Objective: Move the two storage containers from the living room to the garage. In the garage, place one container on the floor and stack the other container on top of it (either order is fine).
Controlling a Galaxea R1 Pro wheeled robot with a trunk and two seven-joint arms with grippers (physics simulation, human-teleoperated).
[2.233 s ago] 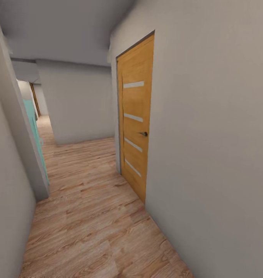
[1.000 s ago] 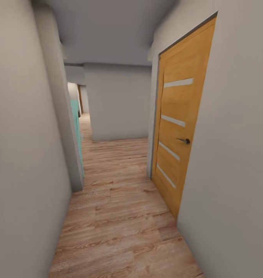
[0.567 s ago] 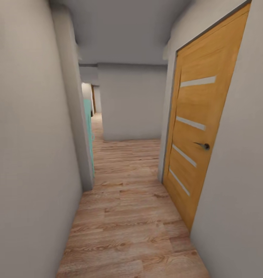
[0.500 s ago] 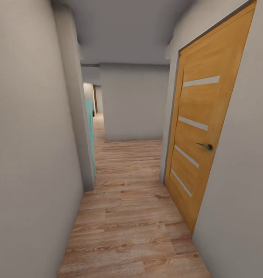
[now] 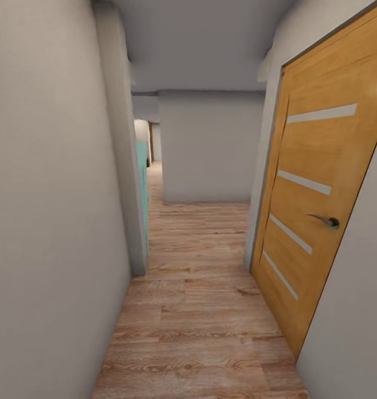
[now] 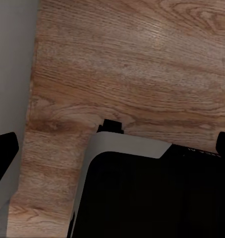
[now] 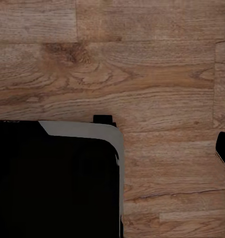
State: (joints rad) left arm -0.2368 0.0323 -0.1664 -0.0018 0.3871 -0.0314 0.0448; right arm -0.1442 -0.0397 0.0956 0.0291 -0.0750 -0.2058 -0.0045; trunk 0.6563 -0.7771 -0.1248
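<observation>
**Tight hallway, nothing in hand**

The biggest risk is my base scraping a wall. The grey wall opposite the wooden door stands close, and the wood-plank floor between them is a narrow strip. A small steering error would cause a scrape.

Beyond the door, a wall blocks the way ahead, so I judge a turn is needed. Cutting it early would clip the corner across from the door.

The door handle juts into my path and could snag an arm.

My left gripper is spread wide, with nothing between its fingertips. For my right gripper I cannot tell, as one finger is lost against my dark base.

I judge the two storage containers sit in a room somewhere off this hallway.
</observation>
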